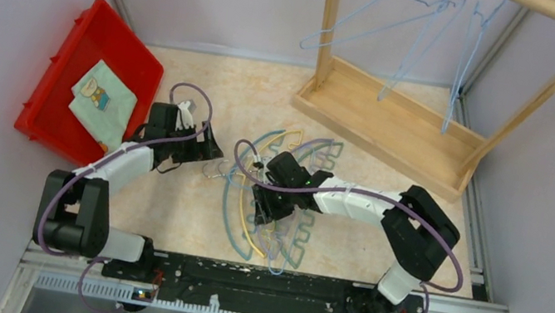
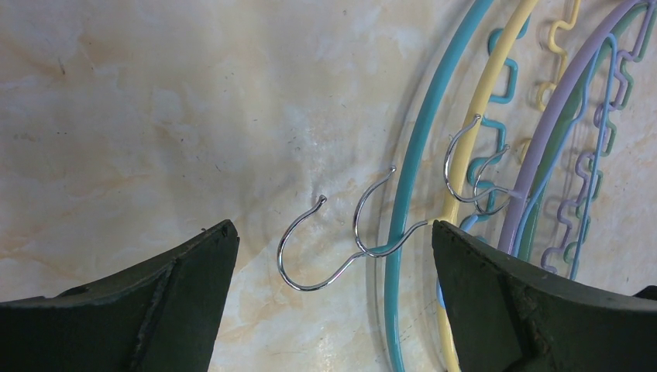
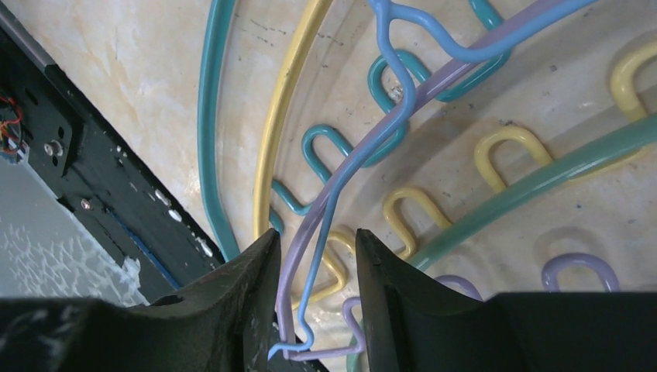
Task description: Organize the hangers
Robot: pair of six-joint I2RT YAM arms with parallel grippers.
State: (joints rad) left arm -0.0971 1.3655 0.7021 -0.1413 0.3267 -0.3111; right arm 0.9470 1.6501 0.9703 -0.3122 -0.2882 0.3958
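Progress looks partial to me: a few light-blue wire hangers (image 1: pixel 379 23) hang on the wooden rack (image 1: pixel 385 119) at upper right, while the plastic hangers (image 1: pixel 282 237) lie heaped at centre frame, none hung yet. My right gripper (image 3: pixel 316 263) is closing on the purple hanger (image 3: pixel 362 151) and a thin blue strand. My left gripper (image 2: pixel 333 232) gapes wide over the metal hooks (image 2: pixel 310 288).

Left of the pale wooden rack (image 1: pixel 397 125), on a cream table (image 1: pixel 188 222) with tan marbling, lie arched hangers (image 1: pixel 294 242) in teal, yellow, purple, green and light blue (their hooks (image 2: pixel 306 288) are shiny silver). The wire hangers (image 1: pixel 371 25) on the rack are light blue. Farther left of the rack, a red bin (image 1: pixel 54 87) holds a mint-green cloth (image 1: pixel 108 113) with a small yellow-and-blue picture.
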